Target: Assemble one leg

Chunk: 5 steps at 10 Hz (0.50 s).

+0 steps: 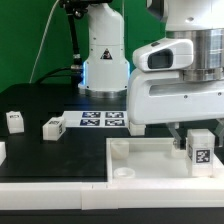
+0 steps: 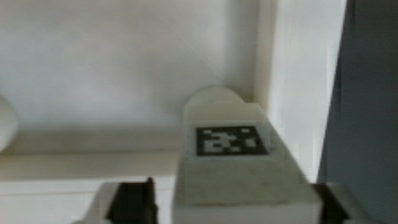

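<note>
Claw (image 1: pixel 200 140): still closing around the leg (image 1: pixel 201 150), a gap left on one side. Leg upright over the white tray piece (image 1: pixel 140 160), near its side wall.

The arm's bulky white wrist section fills the exterior view's right, reaching in from the upper edge and pointing straight down. Below it the pincer (image 1: pixel 199 147) hangs vertical — its dark fingers (image 2: pixel 132 203) still closing around the leg (image 1: pixel 199 150), one on each side. The wrist view shows both fingers beside the leg's flanks, a gap at the left one, the block upright between them.
</note>
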Tool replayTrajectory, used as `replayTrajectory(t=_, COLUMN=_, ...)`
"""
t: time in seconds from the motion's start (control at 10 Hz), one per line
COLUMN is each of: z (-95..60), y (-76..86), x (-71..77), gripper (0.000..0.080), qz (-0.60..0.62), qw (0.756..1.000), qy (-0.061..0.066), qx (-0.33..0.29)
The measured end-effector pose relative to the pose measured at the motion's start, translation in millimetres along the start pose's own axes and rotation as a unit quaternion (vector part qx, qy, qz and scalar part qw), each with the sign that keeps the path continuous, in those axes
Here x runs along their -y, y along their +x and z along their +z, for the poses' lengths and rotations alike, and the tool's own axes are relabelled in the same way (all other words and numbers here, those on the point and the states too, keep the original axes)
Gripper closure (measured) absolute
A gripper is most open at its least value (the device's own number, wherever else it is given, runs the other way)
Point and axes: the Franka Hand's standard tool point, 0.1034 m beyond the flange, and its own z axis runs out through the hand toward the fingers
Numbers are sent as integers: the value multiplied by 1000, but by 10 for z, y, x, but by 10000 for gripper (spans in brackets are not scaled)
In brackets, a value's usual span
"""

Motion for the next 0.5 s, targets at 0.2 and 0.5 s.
replayTrajectory(t=0.2, z=0, y=0, x=0, gripper=510, qz=25, qw=1000, qy=0, qx=0)
replayTrajectory(t=0.5, z=6, y=-6, x=36, gripper=510, qz=178, qw=984, qy=1, qx=0)
